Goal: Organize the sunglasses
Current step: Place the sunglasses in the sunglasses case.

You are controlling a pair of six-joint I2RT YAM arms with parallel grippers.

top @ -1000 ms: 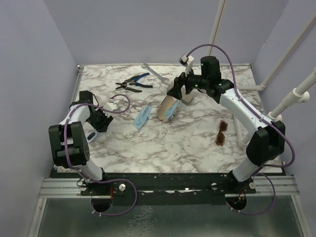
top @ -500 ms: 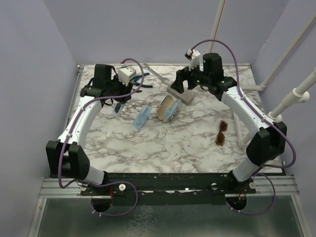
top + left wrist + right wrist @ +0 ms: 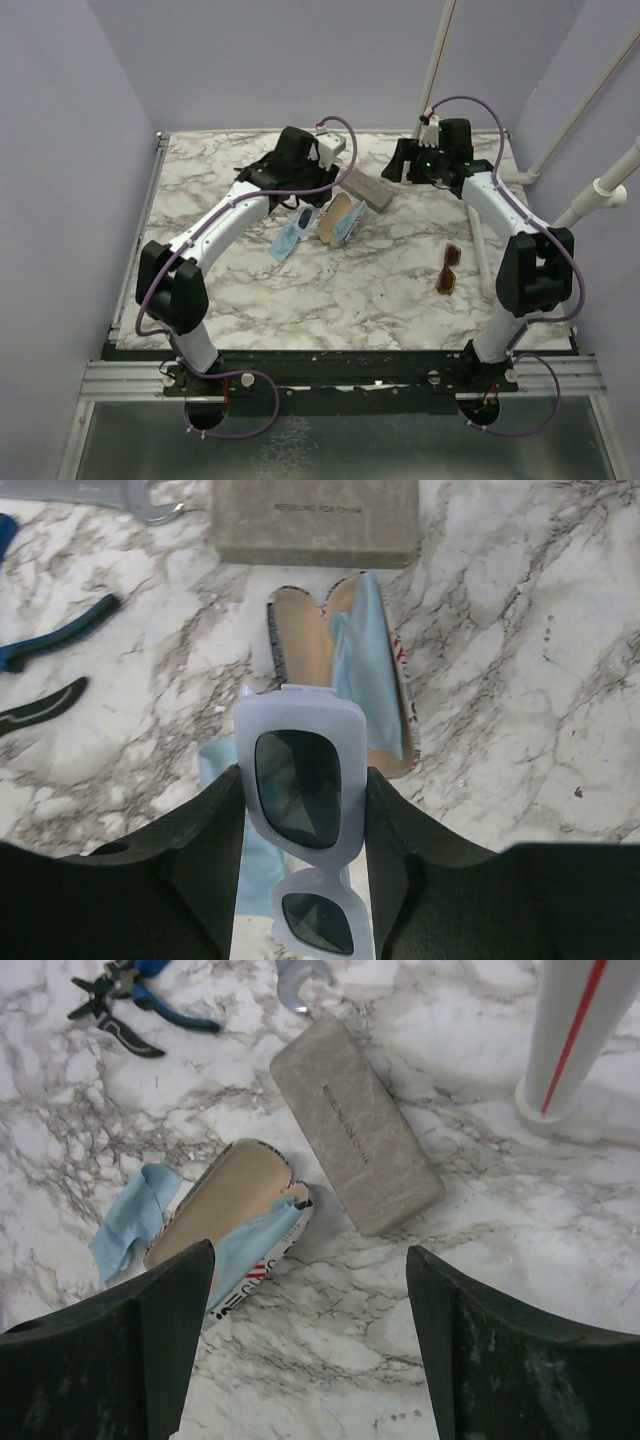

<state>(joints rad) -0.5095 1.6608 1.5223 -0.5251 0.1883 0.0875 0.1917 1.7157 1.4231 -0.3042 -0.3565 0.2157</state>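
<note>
My left gripper [image 3: 303,208] [image 3: 302,790] is shut on a pair of white-framed sunglasses with dark lenses [image 3: 298,780], held above the table. Just beyond them lies an open case with a tan lining [image 3: 340,220] [image 3: 300,645] [image 3: 225,1200]. A second pair of sunglasses with amber-brown lenses [image 3: 448,268] lies on the table at the right, far from both grippers. My right gripper [image 3: 400,165] [image 3: 310,1255] is open and empty above the table, near a grey oblong case [image 3: 366,190] [image 3: 355,1135] [image 3: 315,520].
A light blue cloth [image 3: 290,242] [image 3: 125,1220] lies left of the open case, and another drapes inside it [image 3: 365,670]. Blue-handled pliers [image 3: 272,165] [image 3: 140,1000] and a wrench [image 3: 300,978] lie at the back. A white pipe [image 3: 570,1040] stands at the right.
My left arm swung from the table's left side to the middle, carrying the white sunglasses to the open case. My right gripper left the grey case and drew back right.
</note>
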